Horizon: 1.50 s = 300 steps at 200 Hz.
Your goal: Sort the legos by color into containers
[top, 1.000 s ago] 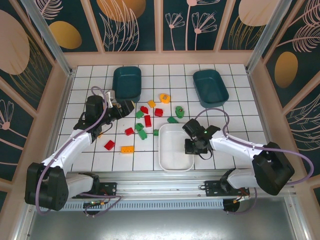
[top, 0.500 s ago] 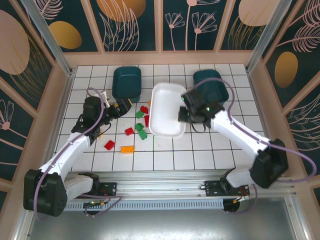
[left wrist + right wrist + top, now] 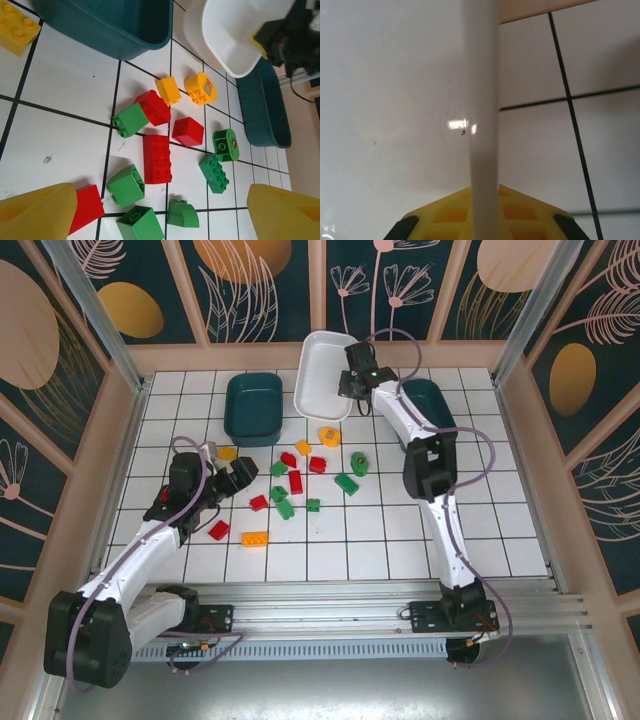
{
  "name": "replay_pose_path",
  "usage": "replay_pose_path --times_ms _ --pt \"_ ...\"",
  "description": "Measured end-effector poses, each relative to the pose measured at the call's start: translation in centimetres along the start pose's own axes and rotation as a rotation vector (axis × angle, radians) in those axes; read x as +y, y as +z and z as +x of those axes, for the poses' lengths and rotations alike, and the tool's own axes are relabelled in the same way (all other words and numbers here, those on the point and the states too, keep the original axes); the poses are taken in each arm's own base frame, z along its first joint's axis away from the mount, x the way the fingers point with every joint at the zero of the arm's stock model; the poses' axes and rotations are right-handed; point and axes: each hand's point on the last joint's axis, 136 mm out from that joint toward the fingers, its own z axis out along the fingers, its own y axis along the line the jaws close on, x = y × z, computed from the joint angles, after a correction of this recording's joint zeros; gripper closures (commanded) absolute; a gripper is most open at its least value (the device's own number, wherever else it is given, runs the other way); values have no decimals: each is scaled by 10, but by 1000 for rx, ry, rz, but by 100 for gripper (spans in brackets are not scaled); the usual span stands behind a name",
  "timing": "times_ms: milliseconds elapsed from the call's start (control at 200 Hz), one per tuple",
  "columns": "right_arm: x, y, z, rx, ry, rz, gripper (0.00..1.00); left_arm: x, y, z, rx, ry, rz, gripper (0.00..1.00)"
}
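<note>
Top external view: pinches white tray (image 3: 322, 375) by its rim in right gripper (image 3: 352, 382), tilted over the far edge of the table (image 3: 500, 530). Hides part of right teal tray (image 3: 437, 418) behind the arm (image 3: 408, 420). Hovers left gripper (image 3: 238, 472) spread wide beside the scattered legos (image 3: 295, 480), near left teal tray (image 3: 253, 408). Crops its yellow fingertips (image 3: 35, 215) at the left wrist view's lower corners.

From the left wrist, the white tray (image 3: 235, 45) runs off the top edge, as does the teal tray (image 3: 115, 30) left of it. Far below and left of the white tray, a red brick (image 3: 91, 207) lies partly behind a yellow finger (image 3: 40, 215). From the right wrist, the white tray's rim (image 3: 482, 125) is a blur crossing another yellow finger (image 3: 445, 215).
</note>
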Motion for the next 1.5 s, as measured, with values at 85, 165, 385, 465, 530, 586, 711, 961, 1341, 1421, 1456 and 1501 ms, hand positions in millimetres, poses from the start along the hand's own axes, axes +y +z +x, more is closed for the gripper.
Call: replay_pose_path --times_ms 85,165,385,465,530,586,711,961,1341,1421,1456,1501 --pt "-4 18 14 45 -19 5 100 2 0 1 3 -2 -8 12" --pt "-4 21 27 89 -23 -2 100 4 0 2 4 -2 -19 12" --pt "8 13 43 139 -47 -20 100 7 0 2 4 5 -31 12" --pt "17 10 52 157 -61 -31 100 7 0 2 6 8 -32 12" --pt "26 8 58 167 -73 -40 100 7 0 3 7 8 -32 12" --pt "31 7 62 176 -80 -46 100 8 0 3 10 7 -34 12" --pt "35 5 70 203 -88 -56 100 9 -1 5 18 11 -41 12" --pt "30 5 75 232 -82 -57 76 6 -4 7 25 24 -26 12" --pt "13 7 83 286 -78 -51 57 5 -4 9 37 25 -22 12" --pt "9 -1 78 278 -77 -51 53 5 -4 9 37 25 -23 12" --pt "8 -7 74 270 -79 -51 51 6 -3 10 39 25 -24 12" --pt "6 -21 66 247 -81 -46 48 7 -3 10 42 23 -26 12"
